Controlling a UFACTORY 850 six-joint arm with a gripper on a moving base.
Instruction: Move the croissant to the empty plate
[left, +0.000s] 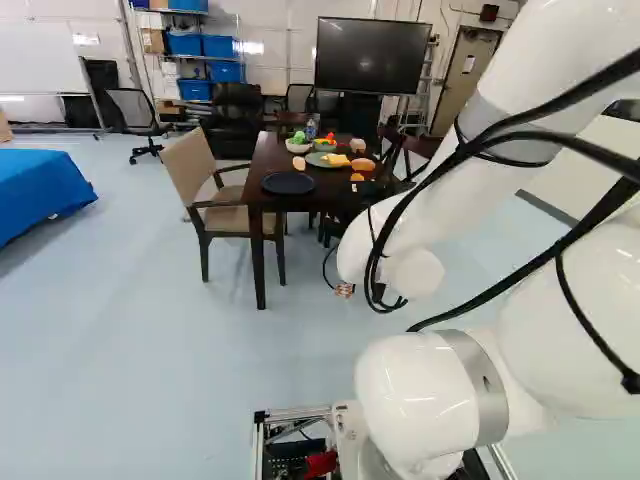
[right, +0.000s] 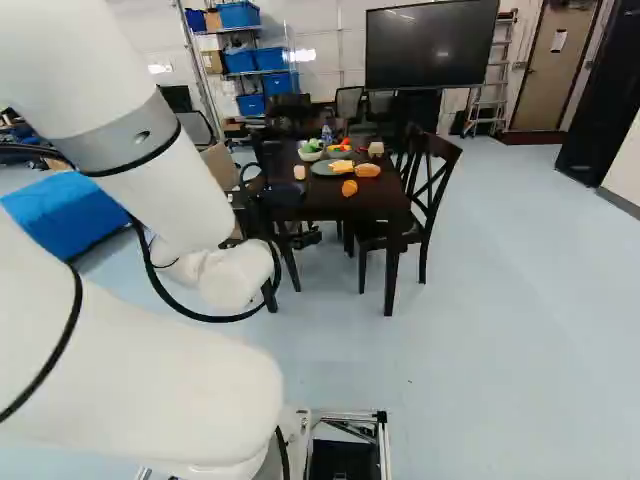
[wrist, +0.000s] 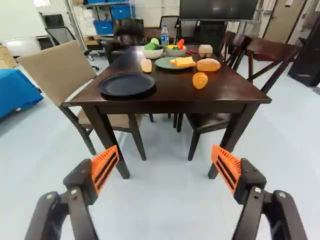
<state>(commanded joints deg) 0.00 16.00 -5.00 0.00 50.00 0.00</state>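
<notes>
My gripper (left: 369, 189) is mostly hidden by the arm in the left base view. The wrist view shows the gripper (wrist: 165, 169) open, its orange pads wide apart with only floor and table legs beyond. The orange-brown croissant (wrist: 200, 80) rests on the dark table near its front edge, well ahead of the fingers; the right base view shows the same croissant (right: 349, 188). An empty dark blue plate (wrist: 127, 85) lies at the table's front corner, on the beige chair's side. Farther back, a green plate (wrist: 165, 63) carries yellow food.
The wooden table (wrist: 170, 95) stands ahead, with a bread roll (wrist: 208, 65), a pale oval piece (wrist: 146, 65), bowls of toy food and a bottle (wrist: 164, 35). A beige chair (wrist: 57, 70) flanks one side, dark wooden chairs (right: 430, 190) the other. A blue-covered block (left: 40, 185) stands farther off.
</notes>
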